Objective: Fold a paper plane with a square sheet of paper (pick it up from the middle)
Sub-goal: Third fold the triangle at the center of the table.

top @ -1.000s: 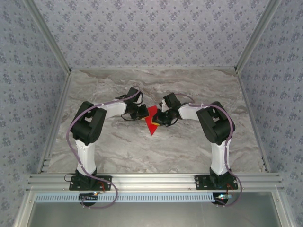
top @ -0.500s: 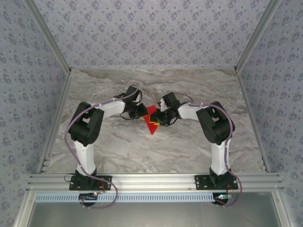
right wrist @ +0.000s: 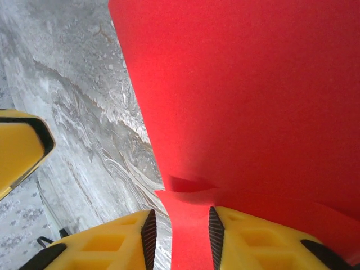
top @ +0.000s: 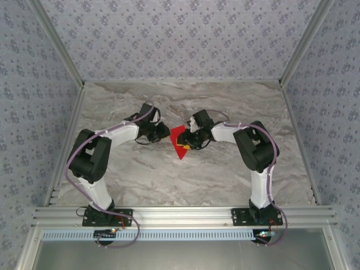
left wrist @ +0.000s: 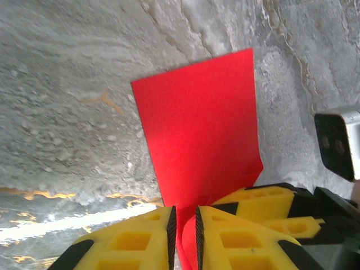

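The red paper (top: 180, 144) lies mid-table, folded into an angular shape with a sharp tip pointing toward the near edge. My left gripper (top: 165, 132) is at its left corner. In the left wrist view the paper (left wrist: 197, 129) runs up from between the jaws, and this gripper (left wrist: 185, 225) is slightly open. My right gripper (top: 190, 139) is at the paper's right side. In the right wrist view it (right wrist: 180, 230) stands open around a folded strip of paper (right wrist: 242, 84) that touches one pad only.
The table (top: 225, 174) is grey marble, fenced by metal rails and patterned walls. The right gripper's yellow fingers (left wrist: 264, 202) and its wrist camera (left wrist: 337, 143) sit close beside the left jaws. A left yellow finger (right wrist: 17, 146) shows at the right wrist view's edge.
The left arm's elbow has swung left and its gripper has drawn back a little, leaving the paper where it lay. The right arm has stayed put.
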### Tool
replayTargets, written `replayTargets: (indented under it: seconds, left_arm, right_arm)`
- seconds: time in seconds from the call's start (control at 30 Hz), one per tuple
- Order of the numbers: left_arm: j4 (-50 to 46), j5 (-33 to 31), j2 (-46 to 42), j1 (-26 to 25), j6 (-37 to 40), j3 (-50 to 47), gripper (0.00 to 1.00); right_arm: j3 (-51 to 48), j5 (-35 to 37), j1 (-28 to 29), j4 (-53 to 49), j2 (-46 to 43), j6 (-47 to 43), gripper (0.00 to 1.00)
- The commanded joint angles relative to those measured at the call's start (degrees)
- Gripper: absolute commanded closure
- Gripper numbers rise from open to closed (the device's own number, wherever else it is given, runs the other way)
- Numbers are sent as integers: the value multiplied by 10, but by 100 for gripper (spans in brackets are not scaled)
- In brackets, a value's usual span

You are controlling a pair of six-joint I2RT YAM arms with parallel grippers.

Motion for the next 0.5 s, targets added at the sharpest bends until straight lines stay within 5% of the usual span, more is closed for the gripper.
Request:
replayTargets:
  seconds: [0.0, 0.13, 0.47]
  left_arm:
    - [33, 48, -2, -17, 1, 3, 83]
    - [34, 62, 18, -35, 5, 13, 91]
    - [1, 66, 70, -43, 16, 31, 100]
  right_arm:
    - [-26, 65, -3, -64, 33, -20, 75]
    - [-30, 71, -5, -74, 35, -28, 89]
    - [-30, 69, -7, -75, 34, -35, 100]
